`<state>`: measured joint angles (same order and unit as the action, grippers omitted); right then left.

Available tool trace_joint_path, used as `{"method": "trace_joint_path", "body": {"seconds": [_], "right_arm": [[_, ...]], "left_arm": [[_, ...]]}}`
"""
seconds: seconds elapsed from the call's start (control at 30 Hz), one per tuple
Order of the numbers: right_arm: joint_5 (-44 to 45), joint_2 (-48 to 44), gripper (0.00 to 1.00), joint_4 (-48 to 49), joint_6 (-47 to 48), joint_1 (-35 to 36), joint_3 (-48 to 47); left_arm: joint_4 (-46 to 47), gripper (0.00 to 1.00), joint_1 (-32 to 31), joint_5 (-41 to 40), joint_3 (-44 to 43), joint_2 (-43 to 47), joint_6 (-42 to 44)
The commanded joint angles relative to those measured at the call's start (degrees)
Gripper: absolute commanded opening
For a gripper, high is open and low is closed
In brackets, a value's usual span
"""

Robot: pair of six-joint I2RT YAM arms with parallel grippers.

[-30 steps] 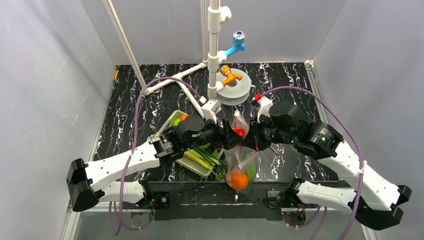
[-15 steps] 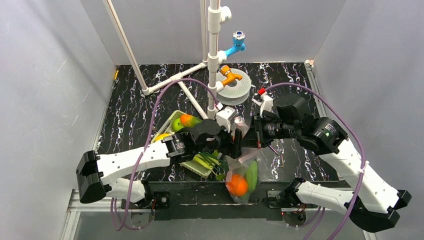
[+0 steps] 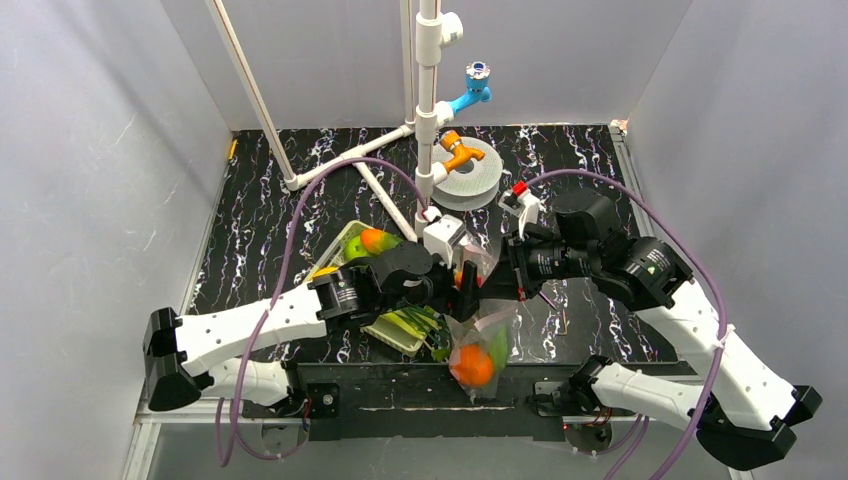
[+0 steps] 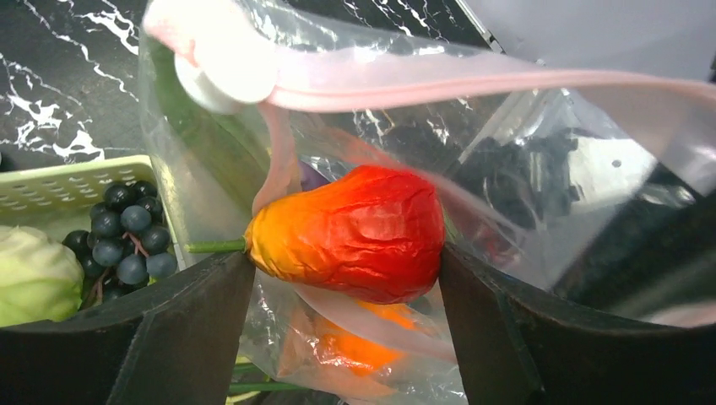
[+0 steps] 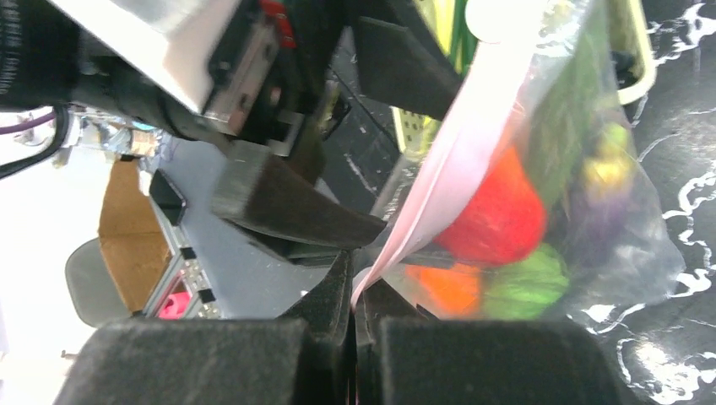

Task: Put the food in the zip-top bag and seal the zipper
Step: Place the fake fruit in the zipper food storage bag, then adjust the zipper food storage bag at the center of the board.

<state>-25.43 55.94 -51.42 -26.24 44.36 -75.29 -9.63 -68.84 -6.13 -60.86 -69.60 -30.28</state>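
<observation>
My left gripper [image 4: 344,253] is wide open around a wrinkled red piece [image 4: 350,232] with a green stem, held at the mouth of the clear zip-top bag [image 4: 523,169]. The pink zipper [image 4: 473,84] runs above it, with a white slider [image 4: 224,72] at its left end. My right gripper [image 5: 355,287] is shut on the zipper [image 5: 439,194] edge and holds the bag [image 3: 480,345] up over the table's near edge. Inside hang an orange fruit [image 3: 473,367] and a green cucumber [image 3: 497,347]. Seen from above, the left gripper [image 3: 468,290] faces the right gripper [image 3: 510,272].
A pale green mesh basket [image 4: 51,181] holds dark grapes [image 4: 127,228] and a pale cabbage [image 4: 29,278]. The basket [image 3: 395,335] lies under the left arm. A white pipe frame [image 3: 428,100], a grey spool [image 3: 470,180] and a blue tap [image 3: 472,85] stand behind.
The left gripper has carried the red piece down to the bag's mouth, nearer the table's front. The right gripper has kept its hold on the zipper edge; the bag has swung slightly.
</observation>
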Motion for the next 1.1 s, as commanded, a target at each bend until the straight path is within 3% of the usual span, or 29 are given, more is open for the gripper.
{"method": "trace_joint_path", "body": {"seconds": [0.0, 0.2, 0.47, 0.57, 0.7, 0.77, 0.93, 1.07], "right_arm": [[3.61, 0.24, 0.01, 13.19, 3.89, -4.43, 2.33], [-0.97, -0.31, 0.01, 14.85, 2.94, -7.47, 5.07], [-3.15, 0.13, 0.01, 13.77, 2.13, -8.67, 3.7], [-3.18, -0.03, 0.01, 12.21, 2.84, -8.68, 2.87], [-3.63, -0.5, 0.01, 10.92, 3.36, -8.68, 2.47], [-4.1, -0.66, 0.01, 11.08, 3.3, -8.68, 2.75], [-4.48, -1.15, 0.01, 11.86, 2.73, -8.68, 3.26], [-4.72, -1.83, 0.01, 11.82, 2.58, -8.68, 3.13]], "left_arm": [[-2.28, 0.79, -3.83, 4.25, -3.31, 3.71, -2.09], [-3.35, 0.94, -3.82, 2.69, -2.38, 7.1, -3.75], [-8.35, 0.98, -3.81, -3.3, -5.25, 6.29, -5.9], [-11.76, 0.9, -3.75, -8.37, -5.04, 8.6, -9.2], [-9.63, 0.62, -3.7, -10.65, -1.23, 12.94, -13.1], [-5.44, 0.53, -3.76, -11.26, 2.19, 14.71, -16.62], [0.43, 0.43, -3.14, -13.38, 4.17, 14.41, -21.36], [1.06, 0.45, -1.23, -10.03, 1.84, 8.81, -24.24]]}}
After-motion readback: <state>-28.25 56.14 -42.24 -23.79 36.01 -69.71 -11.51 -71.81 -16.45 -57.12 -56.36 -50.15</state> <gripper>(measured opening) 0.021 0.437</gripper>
